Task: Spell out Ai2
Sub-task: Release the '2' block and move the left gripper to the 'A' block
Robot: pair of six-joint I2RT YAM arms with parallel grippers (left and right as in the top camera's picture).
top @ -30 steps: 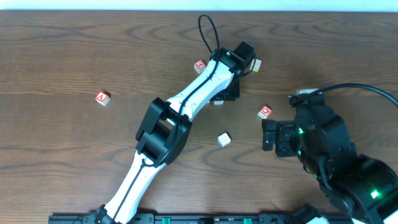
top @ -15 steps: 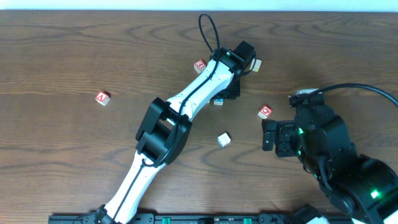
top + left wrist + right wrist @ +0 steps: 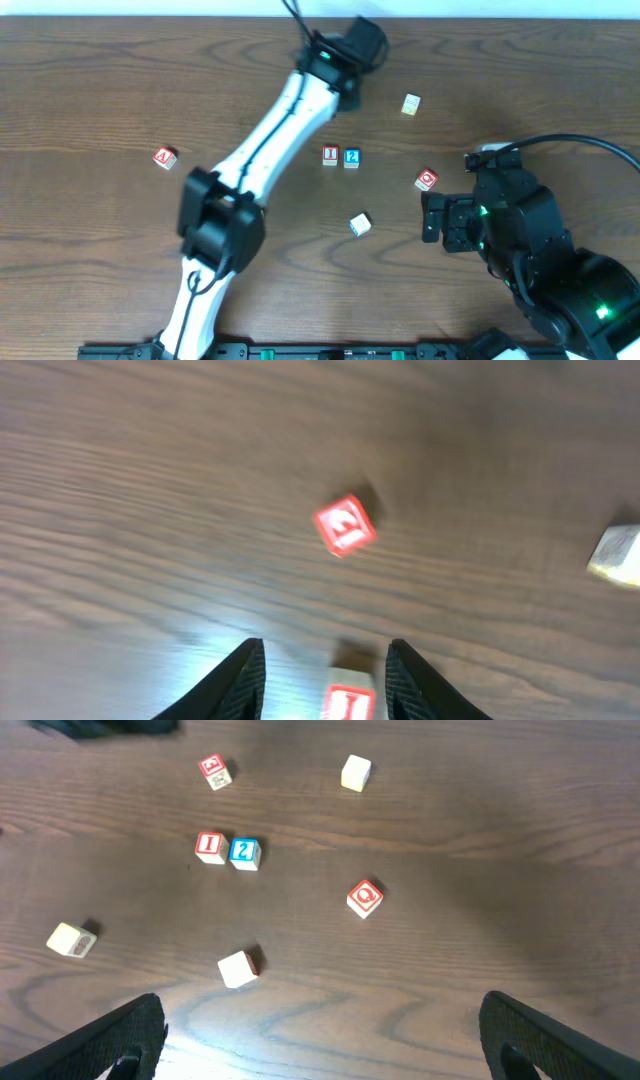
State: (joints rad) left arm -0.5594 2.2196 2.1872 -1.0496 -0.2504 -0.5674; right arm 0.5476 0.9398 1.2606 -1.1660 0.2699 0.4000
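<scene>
The I block point(image 3: 330, 156) and the blue 2 block point(image 3: 351, 157) sit close together, side by side, in the middle of the counter point(image 3: 100, 60). What's wanting is the A block point(image 3: 164, 157), which lies well apart to their left on much the same line.

The left arm point(image 3: 270, 120) is stretched up towards the far edge, its jaws spread with nothing between them. The right arm point(image 3: 510, 230) waits on its own side, jaws wide and empty too. I'd say the left arm is the one for the fetch.

The A block looks a little skewed, so the wrist wants turning to meet two flat faces squarely, coming straight down from above. It would be better to pinch the near and far faces, so no finger ends up wedged between A and I at the set-down. Then lift it clear and lower it just left of the I, letter up and reading the same way. Let go gently, since a nudge would shove the I and 2 out of line.
</scene>
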